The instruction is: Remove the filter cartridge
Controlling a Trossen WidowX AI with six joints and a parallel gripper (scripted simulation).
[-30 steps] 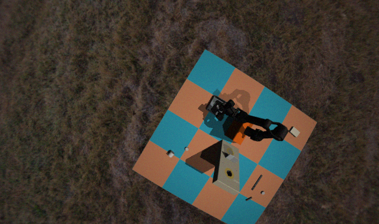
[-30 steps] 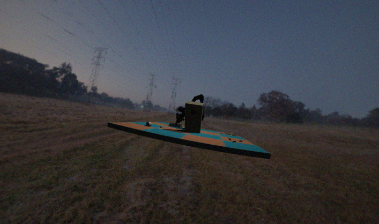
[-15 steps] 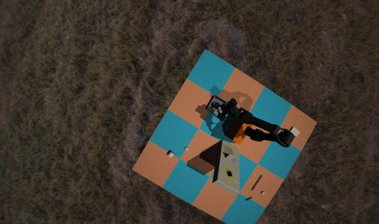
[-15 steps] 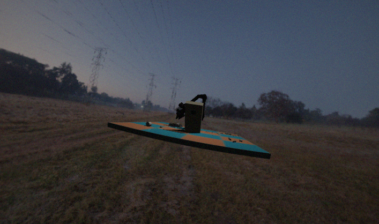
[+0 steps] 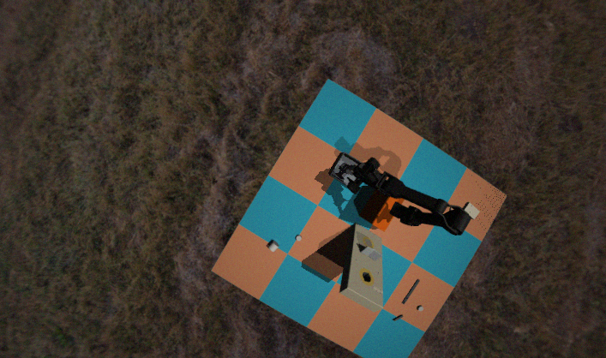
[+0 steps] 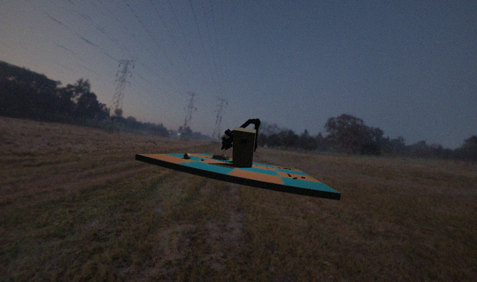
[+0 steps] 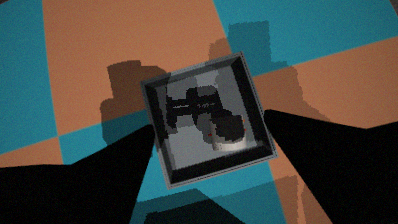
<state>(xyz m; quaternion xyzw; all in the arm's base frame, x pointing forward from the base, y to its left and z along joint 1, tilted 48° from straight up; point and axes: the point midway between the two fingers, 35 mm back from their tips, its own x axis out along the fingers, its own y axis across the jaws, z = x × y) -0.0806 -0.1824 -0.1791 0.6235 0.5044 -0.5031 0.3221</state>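
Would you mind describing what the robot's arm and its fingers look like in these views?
The slim, jointed black arm has rounded joint housings and an orange base. No cables or markings are discernible. In the wrist view, the two fingers appear as broad, plain matte-black wedges tapering toward their tips.
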